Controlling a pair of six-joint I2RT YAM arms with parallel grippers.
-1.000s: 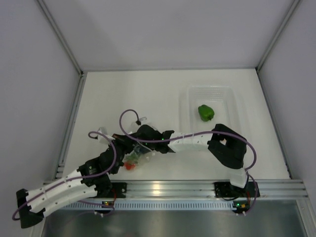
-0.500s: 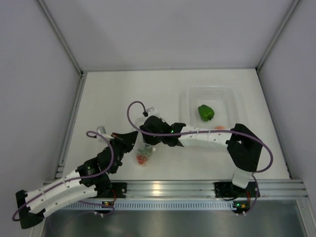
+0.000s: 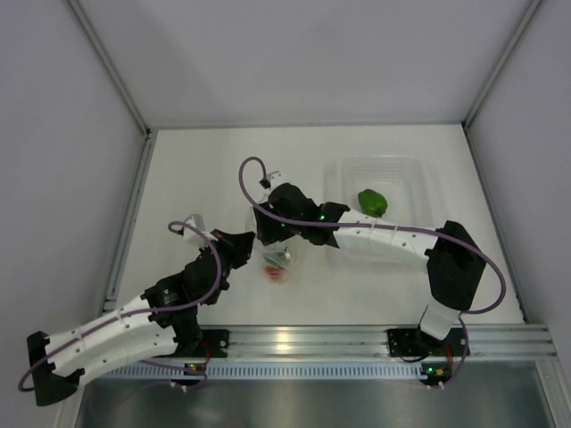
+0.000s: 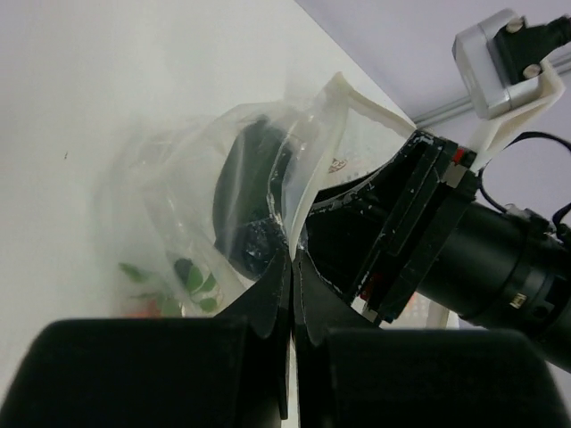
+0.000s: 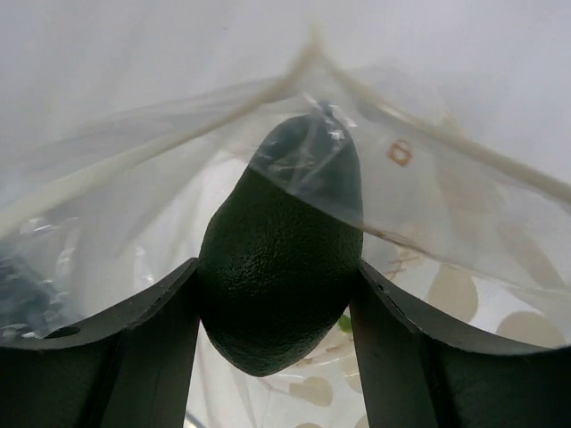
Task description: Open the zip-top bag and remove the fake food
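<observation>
The clear crinkly zip-top bag [image 3: 284, 256] hangs between my two grippers near the table's middle. My left gripper [image 3: 248, 242] is shut on the bag's rim [image 4: 308, 160]. My right gripper [image 3: 270, 239] reaches into the bag's mouth and is shut on the dark green avocado [image 5: 281, 267], with bag film [image 5: 428, 205] draped over the avocado's far end. The red tomatoes on a green sprig [image 3: 276, 271] lie low in the bag and also show in the left wrist view [image 4: 187, 281]. The bright green pepper [image 3: 373, 203] lies in the clear tray [image 3: 419, 174]. The peach is hidden.
The rigid clear tray stands at the back right, partly under my right arm. White walls with metal rails close in the table on the left, back and right. The aluminium rail with the arm bases [image 3: 294, 339] runs along the near edge.
My right gripper and the bag have moved away from the near edge and to the right. The right arm has stretched out further over the tray's front.
</observation>
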